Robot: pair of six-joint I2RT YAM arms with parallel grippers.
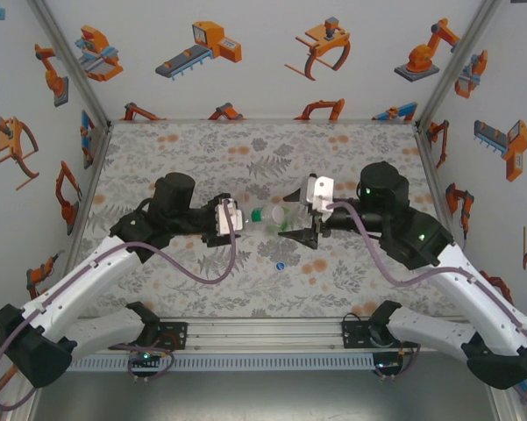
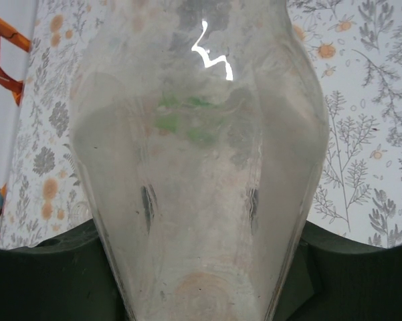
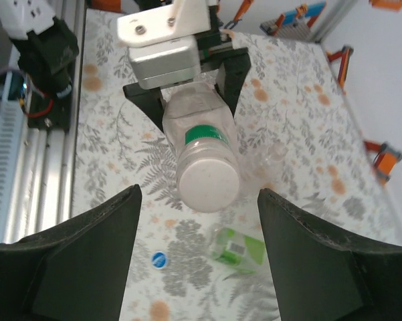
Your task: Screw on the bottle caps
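From above, the left gripper is clamped on a clear bottle. It holds the bottle sideways over the middle of the table, neck pointing at the right gripper. A blue cap lies loose nearer the front edge.

At the left wrist, the bottle's cloudy, crinkled body bulges up between the dark fingers, which squeeze its sides.

From the right wrist, the bottle's end faces you. A pale cap sits on the neck, with a green collar just behind it. The right gripper's jaws stand apart either side of that cap, touching nothing. On the table beneath, a green bottle lies on its side near the blue cap.
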